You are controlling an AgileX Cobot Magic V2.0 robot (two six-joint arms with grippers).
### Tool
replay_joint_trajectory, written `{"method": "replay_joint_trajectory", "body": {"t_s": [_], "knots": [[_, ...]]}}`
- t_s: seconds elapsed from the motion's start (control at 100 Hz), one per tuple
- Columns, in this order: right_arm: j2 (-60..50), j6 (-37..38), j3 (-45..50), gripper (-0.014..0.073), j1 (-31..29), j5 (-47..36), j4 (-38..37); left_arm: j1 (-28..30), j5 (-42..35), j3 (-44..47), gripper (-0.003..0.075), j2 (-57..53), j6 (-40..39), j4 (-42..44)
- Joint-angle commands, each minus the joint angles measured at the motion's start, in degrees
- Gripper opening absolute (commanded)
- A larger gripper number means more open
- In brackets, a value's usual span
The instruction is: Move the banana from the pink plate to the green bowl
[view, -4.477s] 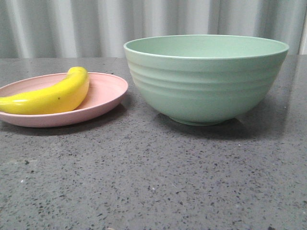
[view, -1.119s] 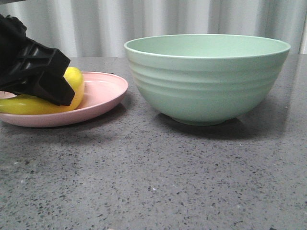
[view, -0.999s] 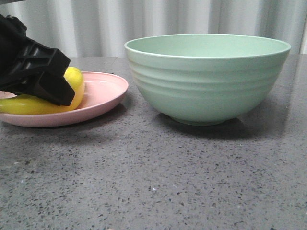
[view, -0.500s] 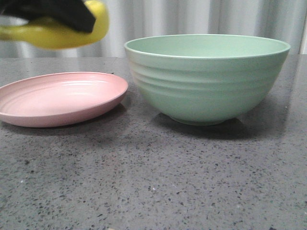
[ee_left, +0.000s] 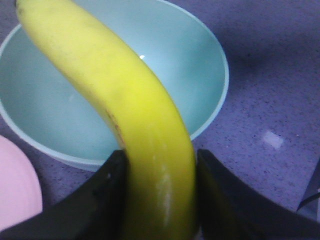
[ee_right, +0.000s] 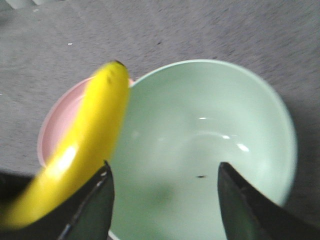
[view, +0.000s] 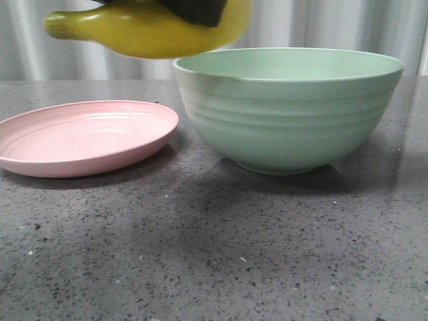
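Note:
The yellow banana (view: 144, 30) hangs in the air above the green bowl's left rim, held level. My left gripper (view: 194, 8) is shut on it; only its black underside shows at the top edge of the front view. In the left wrist view the gripper (ee_left: 160, 152) clamps the banana (ee_left: 125, 95) from both sides, with the green bowl (ee_left: 60, 110) below. The green bowl (view: 287, 110) stands right of the pink plate (view: 87, 137), which holds nothing. My right gripper (ee_right: 164, 167) is open and empty above the bowl (ee_right: 210, 140), with the banana (ee_right: 85, 150) beside its one finger.
The pink plate also shows in the left wrist view (ee_left: 15, 192) and behind the banana in the right wrist view (ee_right: 57, 127). The dark speckled tabletop (view: 214, 254) stretches in front of both dishes. A pale curtain (view: 321, 27) hangs behind.
My left gripper closed on the banana on the pink plate, lifted it clear and carried it right to the bowl's left rim. The plate now holds nothing.

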Motion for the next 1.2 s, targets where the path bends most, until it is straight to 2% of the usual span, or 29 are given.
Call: {"method": "replay_joint_trajectory", "body": {"t_s": [0.0, 0.22, 0.839, 0.909, 0.989, 1.079, 1.139, 1.189], "knots": [[3.39, -0.05, -4.60, 0.0391, 0.11, -0.45, 6.60, -1.68, -4.91, -2.20, 0.0118, -0.83, 0.18, -1.11], [12.12, -0.05, -10.04, 0.0387, 0.45, 4.21, 13.62, -2.63, -5.78, -2.20, 0.0118, -0.04, 0.18, -2.36], [18.64, -2.03, -11.46, 0.0382, 3.20, 3.32, 16.25, -2.63, -7.34, -2.20, 0.0118, -0.04, 0.18, -2.36], [18.64, -2.03, -11.46, 0.0327, 3.20, 3.44, 16.25, -2.63, -7.34, -2.20, 0.0118, -0.04, 0.18, -2.36], [18.64, -2.10, -11.46, 0.0184, 3.20, 4.00, 16.25, -2.63, -7.23, -2.20, 0.0141, -0.04, 0.18, -2.36], [18.64, -2.19, -11.46, 0.0033, 3.20, 4.12, 16.25, -2.63, -7.23, -2.20, 0.0233, -0.04, 0.18, -2.36], [18.64, -2.19, -11.46, -0.0036, 3.20, 3.83, 16.25, -2.52, -7.23, -2.20, 0.0313, -0.04, 0.18, -2.36], [18.64, -2.19, -11.46, -0.0071, 3.20, 3.83, 16.25, -2.42, -7.34, -2.20, 0.0340, -0.04, 0.18, -2.36]]}}
